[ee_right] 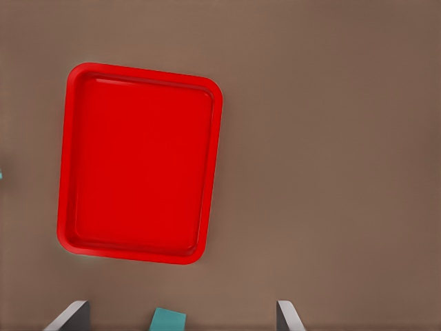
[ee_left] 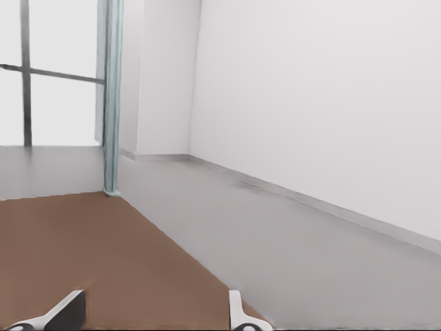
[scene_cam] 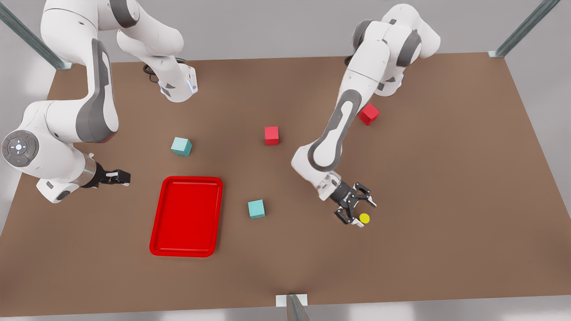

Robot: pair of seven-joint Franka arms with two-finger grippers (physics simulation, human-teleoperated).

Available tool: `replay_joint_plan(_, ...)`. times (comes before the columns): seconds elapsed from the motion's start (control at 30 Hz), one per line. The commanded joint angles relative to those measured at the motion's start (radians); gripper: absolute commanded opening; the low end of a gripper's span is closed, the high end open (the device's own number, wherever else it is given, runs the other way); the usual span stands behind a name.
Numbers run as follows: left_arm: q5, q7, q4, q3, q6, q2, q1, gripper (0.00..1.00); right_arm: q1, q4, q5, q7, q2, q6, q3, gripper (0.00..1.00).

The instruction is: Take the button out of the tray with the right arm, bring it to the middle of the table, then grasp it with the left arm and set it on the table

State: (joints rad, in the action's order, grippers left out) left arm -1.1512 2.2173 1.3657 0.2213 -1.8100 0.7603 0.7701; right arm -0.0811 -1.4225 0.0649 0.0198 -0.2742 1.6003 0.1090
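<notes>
My left gripper [scene_cam: 363, 211] hangs wide open and empty, the button [scene_cam: 364, 218] just beside one fingertip on the worktop [scene_cam: 446, 178]. My right gripper [scene_cam: 121, 177] waits near the tray [scene_cam: 186, 254], fingers apart.

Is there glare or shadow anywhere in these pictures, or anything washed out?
Front view: soft, even light, only faint shadows on the table; the tray gleams along its rim; the open left gripper is at the button, and the right gripper waits beside the tray. Right wrist view: a thin highlight on the tray's rim. Left wrist view: the window is washed out white.
</notes>
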Motion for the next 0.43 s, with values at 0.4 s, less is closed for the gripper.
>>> replay_joint_plan(0.4, 1.191, -2.322, 0.108, -0.181, 0.231, -0.592, -0.502, 1.0, 0.011, 0.0, 0.001, 0.0, 0.0, -0.002, 0.005, 1.0)
